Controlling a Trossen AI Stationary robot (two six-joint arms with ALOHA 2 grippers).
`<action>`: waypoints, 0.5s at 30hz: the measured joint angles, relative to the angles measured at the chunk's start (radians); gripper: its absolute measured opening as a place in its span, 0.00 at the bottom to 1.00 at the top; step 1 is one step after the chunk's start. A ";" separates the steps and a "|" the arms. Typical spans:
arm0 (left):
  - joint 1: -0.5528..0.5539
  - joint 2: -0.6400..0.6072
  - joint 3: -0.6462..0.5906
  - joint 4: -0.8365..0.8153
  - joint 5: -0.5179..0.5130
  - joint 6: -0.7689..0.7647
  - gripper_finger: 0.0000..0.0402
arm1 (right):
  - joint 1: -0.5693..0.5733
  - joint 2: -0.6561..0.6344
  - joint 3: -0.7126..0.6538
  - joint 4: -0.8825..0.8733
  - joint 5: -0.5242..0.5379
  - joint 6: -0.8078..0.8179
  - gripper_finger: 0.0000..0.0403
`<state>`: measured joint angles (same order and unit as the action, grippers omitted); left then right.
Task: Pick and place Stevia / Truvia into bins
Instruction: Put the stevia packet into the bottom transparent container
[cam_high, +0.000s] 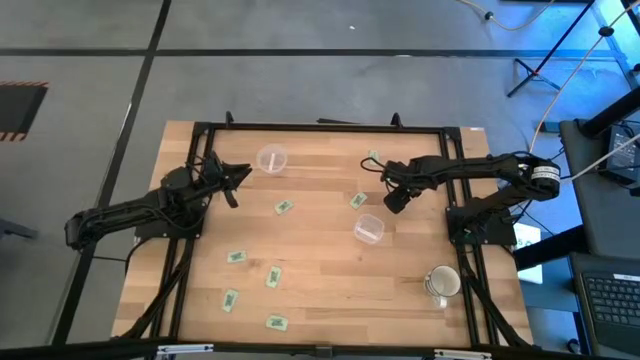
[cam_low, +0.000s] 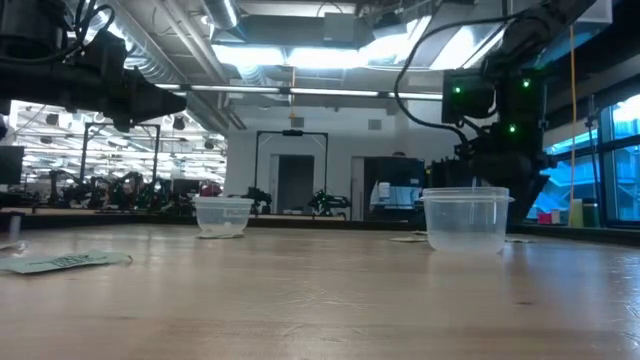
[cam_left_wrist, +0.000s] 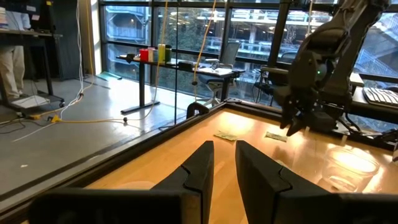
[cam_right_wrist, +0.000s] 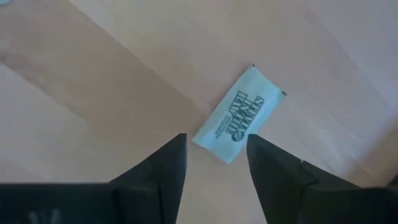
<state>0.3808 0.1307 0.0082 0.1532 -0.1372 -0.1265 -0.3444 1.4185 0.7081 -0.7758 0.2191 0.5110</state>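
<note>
Right pincer (cam_right_wrist: 211, 165) open, hovering over packet (cam_right_wrist: 238, 114).

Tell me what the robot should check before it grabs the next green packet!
1. Right gripper open with nothing in it: ok.
2. A packet lies flat on the table right under the right gripper's fingers: ok.
3. Gripper already down at the packet: not ok, it hangs above it.
4. A clear cup stands upright close by for dropping into: ok.
5. Left gripper out of the way, near the other cup: ok.
6. Is that packet lined up squarely between the fingers: cannot tell, it lies slanted.
</note>
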 joint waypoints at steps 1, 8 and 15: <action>0.000 0.000 0.000 0.000 0.000 0.000 0.16 | -0.002 0.000 -0.007 0.012 0.000 0.000 0.43; 0.000 0.000 0.000 0.000 -0.003 0.002 0.16 | -0.006 0.000 -0.029 0.033 -0.001 0.003 0.43; 0.000 0.000 0.000 0.000 -0.003 0.002 0.16 | -0.006 0.000 -0.029 0.064 -0.004 -0.019 0.43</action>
<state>0.3809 0.1307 0.0082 0.1532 -0.1402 -0.1246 -0.3508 1.4185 0.6792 -0.7116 0.2155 0.4919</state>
